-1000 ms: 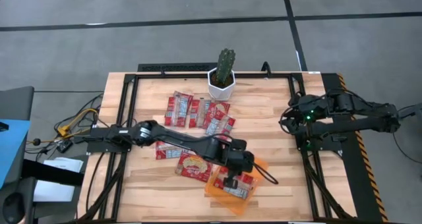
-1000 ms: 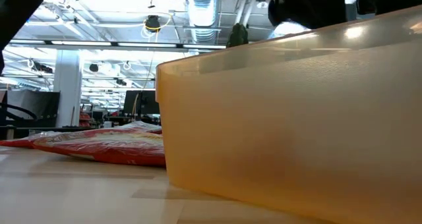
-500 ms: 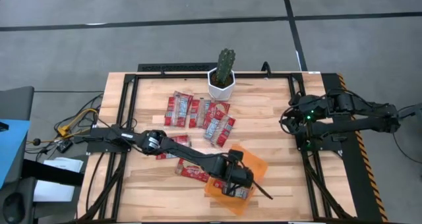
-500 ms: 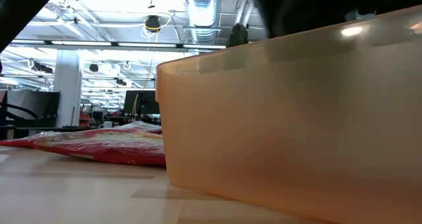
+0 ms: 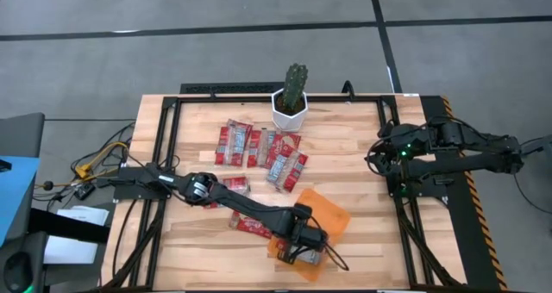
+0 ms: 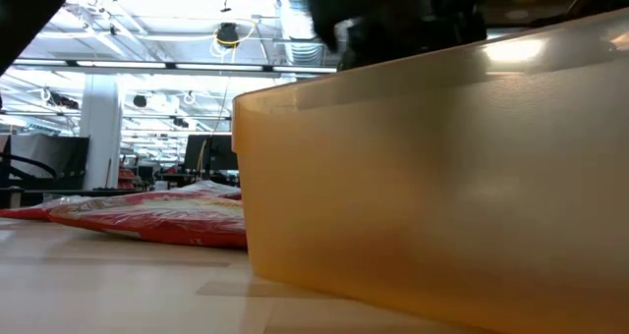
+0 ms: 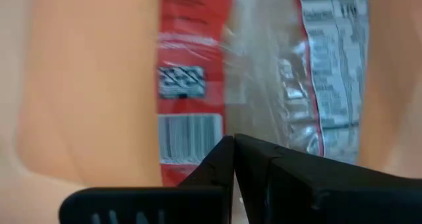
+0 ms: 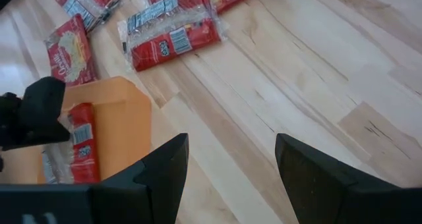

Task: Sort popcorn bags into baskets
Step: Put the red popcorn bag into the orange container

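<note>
Left tool (image 5: 308,252) closed over 1 basket (image 5: 332,217) w/ 1 bag (image 7: 198,85); right tool (image 8: 227,161) open.

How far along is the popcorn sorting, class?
Done: one popcorn bag lies in the orange basket. In hand: nothing; the left gripper is over the basket, its fingers shut and empty. The right gripper waits open at the table's right edge. Left: several bags on the table.
</note>
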